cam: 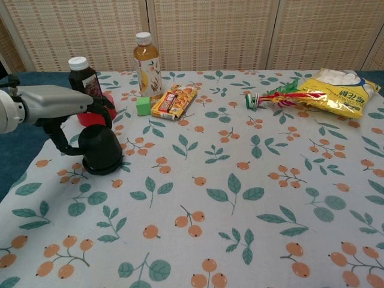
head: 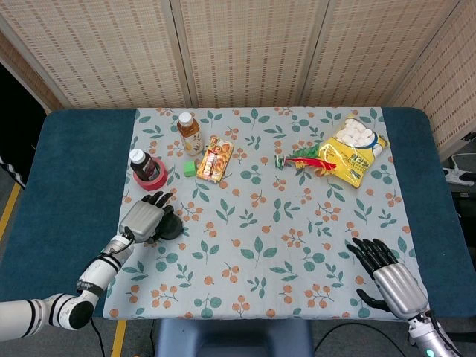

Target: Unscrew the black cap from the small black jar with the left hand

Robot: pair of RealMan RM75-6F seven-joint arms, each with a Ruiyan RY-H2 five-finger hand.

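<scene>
The small black jar (cam: 102, 153) with its black cap (cam: 99, 137) stands on the leaf-print cloth at the left, partly showing in the head view as the jar (head: 172, 227). My left hand (cam: 57, 103) lies over it. The thumb hooks round the cap's near left side and the fingers (cam: 105, 107) curl down over its far side, so the hand grips the cap. In the head view my left hand (head: 146, 218) covers the jar's left part. My right hand (head: 392, 277) hovers at the cloth's front right corner with fingers spread, holding nothing.
Just behind the jar a dark juice bottle (cam: 82, 77) stands in a red tape roll (cam: 103, 111). Further back are a tea bottle (cam: 146, 63), a green cube (cam: 142, 105) and a snack packet (cam: 174, 100). A yellow marshmallow bag (cam: 339, 90) and a red-green trinket (cam: 273, 97) lie far right.
</scene>
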